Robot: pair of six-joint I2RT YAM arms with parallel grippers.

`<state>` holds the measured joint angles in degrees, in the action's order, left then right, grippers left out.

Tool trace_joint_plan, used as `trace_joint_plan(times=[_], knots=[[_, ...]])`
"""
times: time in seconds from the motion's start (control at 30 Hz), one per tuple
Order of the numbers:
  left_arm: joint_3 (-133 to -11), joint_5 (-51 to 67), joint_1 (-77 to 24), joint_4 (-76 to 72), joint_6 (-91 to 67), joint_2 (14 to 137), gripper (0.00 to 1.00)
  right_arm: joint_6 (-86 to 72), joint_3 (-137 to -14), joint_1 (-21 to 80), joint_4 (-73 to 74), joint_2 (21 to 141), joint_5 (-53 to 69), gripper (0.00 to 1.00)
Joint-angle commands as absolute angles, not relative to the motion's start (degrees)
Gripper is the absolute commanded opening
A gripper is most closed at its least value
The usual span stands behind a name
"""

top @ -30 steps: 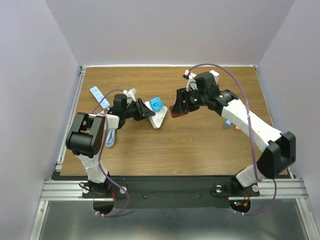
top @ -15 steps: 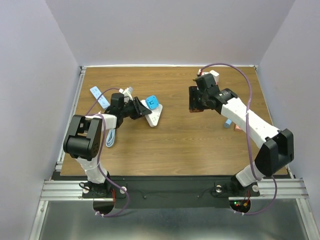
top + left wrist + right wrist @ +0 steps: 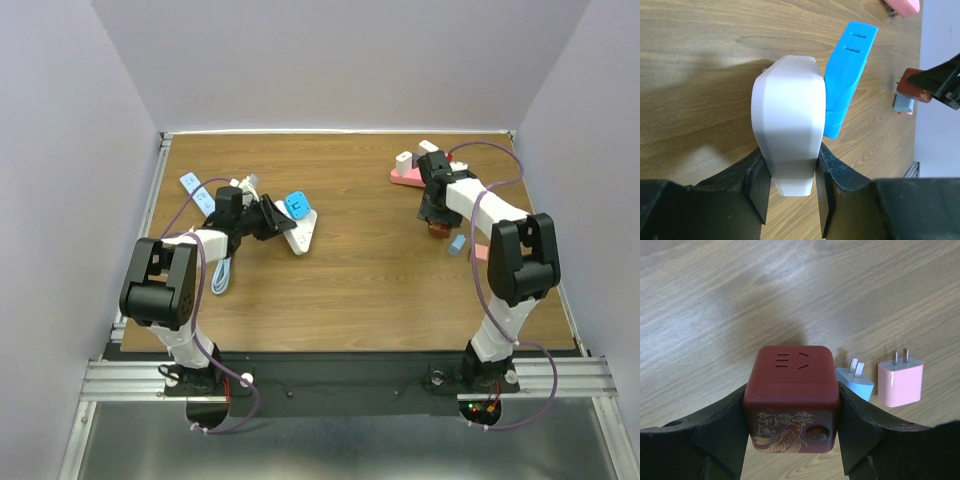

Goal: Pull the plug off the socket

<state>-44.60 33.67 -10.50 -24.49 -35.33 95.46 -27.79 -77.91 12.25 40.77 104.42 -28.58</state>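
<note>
**A:** Pincers, quick?

**B:** Wood table (image 3: pixel 700 60) is under both. My left pincer (image 3: pixel 790 192) pinches the white socket (image 3: pixel 787 135) by the middle of one long side, with the flat sides between my pads. My right pincer (image 3: pixel 792 405) clamps a red cube (image 3: pixel 792 390), slot face pointing away from me, well apart from the left.

**A:** Plug?

**B:** Blue plug (image 3: pixel 847 75) sits on the socket's side, ahead of my left fingertips and to the right. Past my right fingertips a small blue charger (image 3: pixel 855 377) and a pink charger (image 3: pixel 900 382) lie loose.

**A:** Handling?

**B:** It's all hard smooth plastic, so I'd guess light, rigid and a bit slippery. The plug probably seats tight. Take its broad flat faces close to the socket and pull straight out while I brace the socket body.
</note>
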Motion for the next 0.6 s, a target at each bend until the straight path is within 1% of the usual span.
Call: trace_joint_plan(times=[0.0, 0.23, 0.37, 0.4, 0.43, 0.5, 0.53, 0.57], knots=[[-43.7, 34.8, -10.5, -25.8, -34.3, 90.7, 0.00, -31.1, -78.0, 12.5, 40.7, 105.7, -35.1, 0.00], [-42.9, 35.6, -10.5, -25.0, -33.3, 89.6, 0.00, -34.6, -75.4, 7.7, 44.6, 107.6, -43.5, 0.00], [-43.1, 39.5, -10.5, -25.0, -32.4, 90.5, 0.00, -35.8, -76.3, 6.2, 46.0, 108.0, -45.4, 0.02], [-43.2, 40.7, -10.5, -24.8, -32.2, 91.7, 0.00, -35.8, -76.9, 6.2, 46.1, 108.3, -45.0, 0.07], [-43.5, 41.7, -10.6, -24.5, -31.7, 92.1, 0.00, -35.2, -77.9, 6.2, 46.6, 108.7, -42.3, 0.19], [-43.7, 42.4, -10.8, -24.2, -31.1, 93.0, 0.00, -34.7, -78.7, 6.2, 46.8, 108.4, -39.1, 0.38], [-43.9, 42.8, -10.9, -23.6, -30.8, 93.4, 0.00, -33.4, -78.9, 6.2, 46.5, 107.8, -35.0, 0.49], [-44.0, 43.4, -11.2, -23.1, -30.3, 94.0, 0.00, -32.8, -79.3, 6.4, 45.8, 106.0, -33.2, 0.65]])
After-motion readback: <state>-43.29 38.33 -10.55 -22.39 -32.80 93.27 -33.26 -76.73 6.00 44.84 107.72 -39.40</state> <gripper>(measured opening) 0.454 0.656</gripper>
